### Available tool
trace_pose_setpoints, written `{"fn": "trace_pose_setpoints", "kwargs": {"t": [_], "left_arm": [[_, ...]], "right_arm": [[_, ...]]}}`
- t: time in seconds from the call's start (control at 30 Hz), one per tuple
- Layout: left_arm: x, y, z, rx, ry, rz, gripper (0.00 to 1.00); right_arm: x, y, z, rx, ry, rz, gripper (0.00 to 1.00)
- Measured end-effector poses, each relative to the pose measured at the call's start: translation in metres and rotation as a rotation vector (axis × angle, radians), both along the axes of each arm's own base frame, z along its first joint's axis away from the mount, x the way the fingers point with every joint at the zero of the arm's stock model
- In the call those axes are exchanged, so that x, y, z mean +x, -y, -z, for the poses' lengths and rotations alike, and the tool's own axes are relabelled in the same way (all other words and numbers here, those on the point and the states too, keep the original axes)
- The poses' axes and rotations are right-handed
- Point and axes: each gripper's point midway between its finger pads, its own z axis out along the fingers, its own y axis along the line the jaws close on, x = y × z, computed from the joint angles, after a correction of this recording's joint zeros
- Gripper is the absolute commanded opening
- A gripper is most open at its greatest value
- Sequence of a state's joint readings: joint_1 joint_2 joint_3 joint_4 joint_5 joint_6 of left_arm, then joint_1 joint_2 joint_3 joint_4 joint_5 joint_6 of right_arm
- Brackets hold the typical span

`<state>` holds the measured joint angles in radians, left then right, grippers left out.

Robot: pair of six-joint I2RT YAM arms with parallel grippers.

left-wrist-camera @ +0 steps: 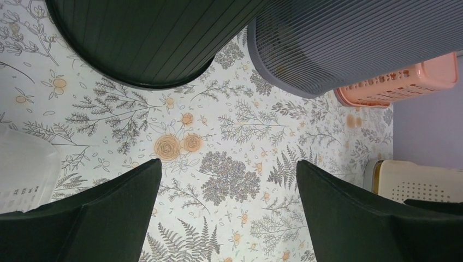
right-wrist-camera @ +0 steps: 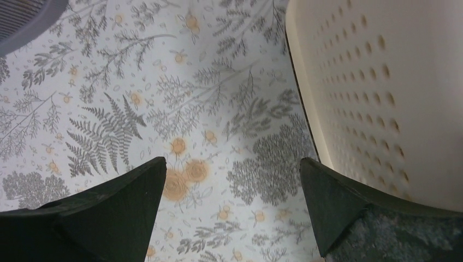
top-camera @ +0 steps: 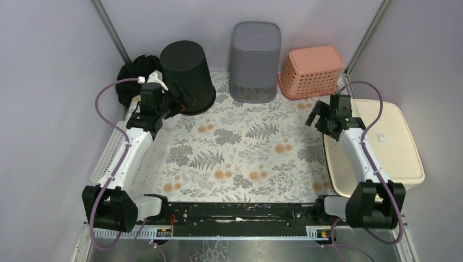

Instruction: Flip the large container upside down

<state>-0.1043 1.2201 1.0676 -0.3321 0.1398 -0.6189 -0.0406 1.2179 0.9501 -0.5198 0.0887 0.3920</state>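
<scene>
A large cream perforated basket [top-camera: 382, 147] sits at the table's right edge, its flat solid base facing up. It also shows in the right wrist view [right-wrist-camera: 382, 82] and the left wrist view [left-wrist-camera: 420, 183]. My right gripper [top-camera: 319, 115] is open and empty, just left of the basket's far corner, over the floral mat [right-wrist-camera: 232, 174]. My left gripper [top-camera: 183, 98] is open and empty beside a black ribbed bin [top-camera: 187, 76]; in the left wrist view [left-wrist-camera: 229, 180] it hangs over the mat.
The black bin [left-wrist-camera: 147, 38], a grey slatted bin [top-camera: 255, 60] and a pink basket [top-camera: 312, 71] stand bottom up along the back. A white mesh basket [top-camera: 112, 158] lies under the left arm. A black cloth [top-camera: 131, 76] is at the back left.
</scene>
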Motion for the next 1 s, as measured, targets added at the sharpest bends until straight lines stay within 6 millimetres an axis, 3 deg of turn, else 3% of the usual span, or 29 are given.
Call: {"fn": "trace_pose_setpoints", "kwargs": {"t": [0.27, 0.4, 0.5, 0.57, 0.67, 0.8, 0.87, 1.0], "left_arm": [[0.003, 0.003, 0.018, 0.007, -0.033, 0.009, 1.0], [0.004, 0.001, 0.025, 0.021, -0.021, 0.008, 1.0], [0.001, -0.008, 0.033, 0.051, 0.005, -0.03, 1.0], [-0.003, -0.016, 0.039, 0.073, 0.03, -0.066, 1.0], [-0.01, -0.027, 0.051, 0.11, 0.07, -0.102, 1.0], [-0.012, -0.034, 0.075, 0.165, 0.094, -0.107, 1.0], [-0.013, -0.035, 0.09, 0.197, 0.114, -0.091, 1.0], [-0.017, -0.043, 0.119, 0.292, 0.135, -0.069, 1.0]], "right_arm": [[0.047, 0.003, 0.003, -0.014, 0.027, -0.076, 0.99], [0.048, -0.004, -0.01, 0.028, 0.105, -0.11, 1.0], [0.032, -0.01, -0.026, 0.056, 0.247, -0.134, 1.0], [0.025, -0.015, -0.025, 0.058, 0.312, -0.161, 0.99], [0.028, -0.027, -0.01, 0.027, 0.356, -0.222, 0.99], [0.021, -0.037, 0.046, -0.03, 0.318, -0.288, 0.99], [0.015, -0.035, 0.066, -0.057, 0.33, -0.299, 0.99], [0.021, -0.029, 0.075, -0.121, 0.386, -0.306, 0.99]]}}
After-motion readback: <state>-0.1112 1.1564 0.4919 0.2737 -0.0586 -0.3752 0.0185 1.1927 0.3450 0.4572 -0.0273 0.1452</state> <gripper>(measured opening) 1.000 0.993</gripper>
